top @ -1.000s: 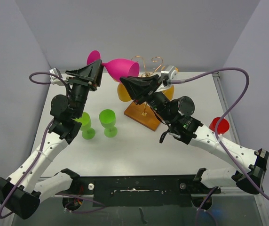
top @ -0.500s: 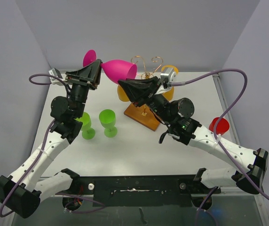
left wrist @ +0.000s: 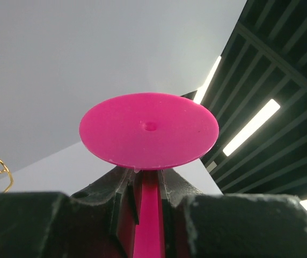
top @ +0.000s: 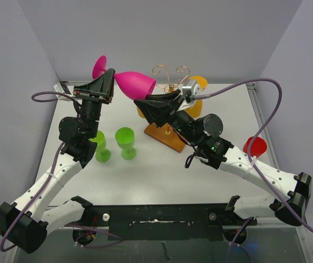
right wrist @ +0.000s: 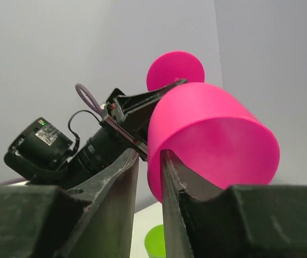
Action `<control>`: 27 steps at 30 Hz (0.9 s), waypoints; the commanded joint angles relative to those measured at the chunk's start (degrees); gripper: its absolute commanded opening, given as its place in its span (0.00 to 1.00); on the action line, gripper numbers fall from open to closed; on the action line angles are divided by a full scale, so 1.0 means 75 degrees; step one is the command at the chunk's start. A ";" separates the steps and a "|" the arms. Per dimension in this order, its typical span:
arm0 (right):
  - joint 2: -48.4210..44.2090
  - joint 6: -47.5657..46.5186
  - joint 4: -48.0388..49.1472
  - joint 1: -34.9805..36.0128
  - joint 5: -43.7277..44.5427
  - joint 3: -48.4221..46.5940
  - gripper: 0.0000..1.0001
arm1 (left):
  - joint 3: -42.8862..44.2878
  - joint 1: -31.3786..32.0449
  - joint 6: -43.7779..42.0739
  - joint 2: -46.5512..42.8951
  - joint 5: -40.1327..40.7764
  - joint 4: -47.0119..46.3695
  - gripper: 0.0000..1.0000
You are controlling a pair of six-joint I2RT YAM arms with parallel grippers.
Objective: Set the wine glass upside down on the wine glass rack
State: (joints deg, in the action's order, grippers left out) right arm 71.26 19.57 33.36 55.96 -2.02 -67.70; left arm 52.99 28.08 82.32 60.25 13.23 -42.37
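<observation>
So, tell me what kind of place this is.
Probably a robotics lab test cell: a white table boxed in by plain grey walls, with strip lights on a dark open ceiling.

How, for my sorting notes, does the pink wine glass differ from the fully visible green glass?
The pink wine glass is aloft, lying sideways, its stem clamped by the left gripper. The green glass stands upright on the table, untouched. Colour: pink versus green. Both are stemmed, with round feet.

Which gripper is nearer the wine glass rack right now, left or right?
Right. The right gripper is beside the wine glass rack, at the bowl rim of the pink wine glass; the left gripper is farther left, at the glass's stem.
</observation>
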 commanded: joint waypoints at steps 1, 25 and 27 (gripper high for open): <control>-0.0349 -0.0067 -0.0505 0.0066 0.0381 -0.0099 0.33 | 0.0025 -0.0005 -0.0547 -0.0184 0.0160 -0.0620 0.00; -0.0368 -0.0154 -0.3837 0.0023 0.1677 -0.2501 0.74 | 0.0947 -0.0087 -0.7889 -0.0689 -0.2576 0.1062 0.00; -0.0096 0.0323 -0.4019 0.0015 0.1200 -0.2879 0.74 | 0.1124 -0.0087 -0.8442 -0.0691 -0.2947 0.1504 0.00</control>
State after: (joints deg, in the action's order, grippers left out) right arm 67.40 14.17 6.02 55.96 10.98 -83.64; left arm 56.23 27.64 30.81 55.37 0.08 -35.42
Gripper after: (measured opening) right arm 0.742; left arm 0.128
